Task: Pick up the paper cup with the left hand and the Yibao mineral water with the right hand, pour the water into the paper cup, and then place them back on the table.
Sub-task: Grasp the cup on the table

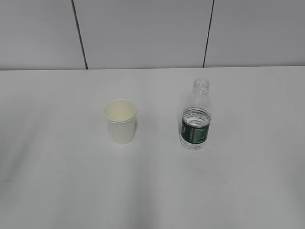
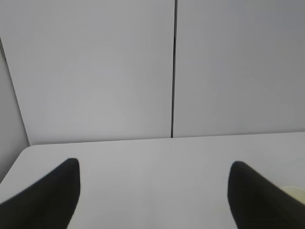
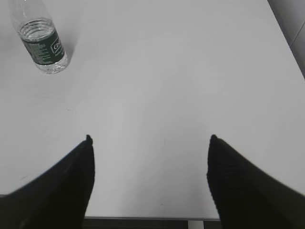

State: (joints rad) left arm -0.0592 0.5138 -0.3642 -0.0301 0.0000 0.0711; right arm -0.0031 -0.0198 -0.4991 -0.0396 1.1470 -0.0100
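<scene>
The cream paper cup (image 1: 120,121) stands upright on the white table (image 1: 57,181), left of centre, empty. To its right stands the Yibao mineral water (image 1: 196,116), a capless clear bottle with a dark green label, about half full. Neither arm shows in the exterior view. In the left wrist view my left gripper (image 2: 153,164) is open over bare table; a sliver of the paper cup (image 2: 294,192) peeks from behind the right finger. My right gripper (image 3: 150,138) is open near the table's front edge, with the bottle (image 3: 42,41) far off at the upper left.
A grey panelled wall (image 1: 143,33) with dark seams runs behind the table. The table's left edge (image 2: 14,164) shows in the left wrist view, its front edge (image 3: 147,218) and right edge (image 3: 286,47) in the right wrist view.
</scene>
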